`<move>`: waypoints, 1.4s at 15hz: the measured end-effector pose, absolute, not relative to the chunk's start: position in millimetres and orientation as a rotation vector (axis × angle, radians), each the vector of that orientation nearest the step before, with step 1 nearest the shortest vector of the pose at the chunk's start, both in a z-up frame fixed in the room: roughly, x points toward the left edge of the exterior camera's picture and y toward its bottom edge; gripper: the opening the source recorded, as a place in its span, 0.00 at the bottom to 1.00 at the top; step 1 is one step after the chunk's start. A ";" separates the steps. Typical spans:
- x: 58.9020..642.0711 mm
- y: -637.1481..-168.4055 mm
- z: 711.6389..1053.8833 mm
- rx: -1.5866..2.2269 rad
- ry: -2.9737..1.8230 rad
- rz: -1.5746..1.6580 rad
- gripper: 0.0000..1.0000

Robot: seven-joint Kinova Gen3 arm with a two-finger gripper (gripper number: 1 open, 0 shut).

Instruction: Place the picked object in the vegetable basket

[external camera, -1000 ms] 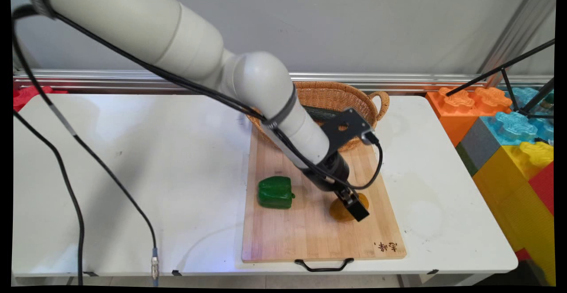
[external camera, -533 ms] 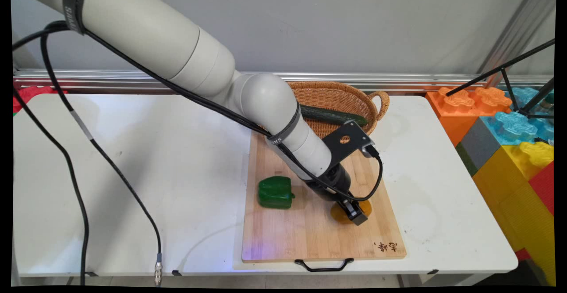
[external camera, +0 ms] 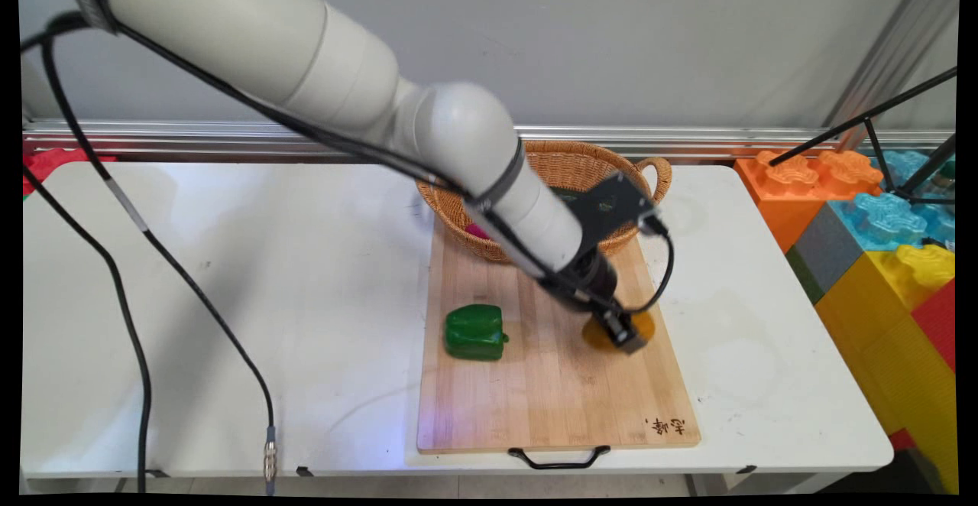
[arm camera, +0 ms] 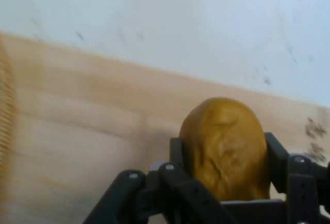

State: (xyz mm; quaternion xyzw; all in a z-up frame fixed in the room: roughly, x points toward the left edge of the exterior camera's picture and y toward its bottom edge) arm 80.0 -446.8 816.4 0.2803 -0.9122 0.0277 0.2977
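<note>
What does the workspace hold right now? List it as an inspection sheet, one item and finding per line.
Surface: white table with a wooden cutting board on it.
Job's things: brown potato between the fingers, above the board's right side.
Clutter: green pepper on the board; wicker basket at the board's far end.
Grippers: gripper shut on the potato.
Cables: black cables hang from the arm at left.
Surroundings: grey wall; big coloured toy blocks at right.

Pepper [external camera: 475, 332] on board [external camera: 535, 399] left; basket [external camera: 569, 166] behind.
</note>
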 end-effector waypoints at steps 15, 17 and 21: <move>127.4 -565.0 845.2 0.592 -2.497 0.452 0.00; 127.9 -573.4 831.9 0.574 -2.513 0.443 0.00; 123.8 -586.3 833.3 0.536 -2.514 0.460 1.00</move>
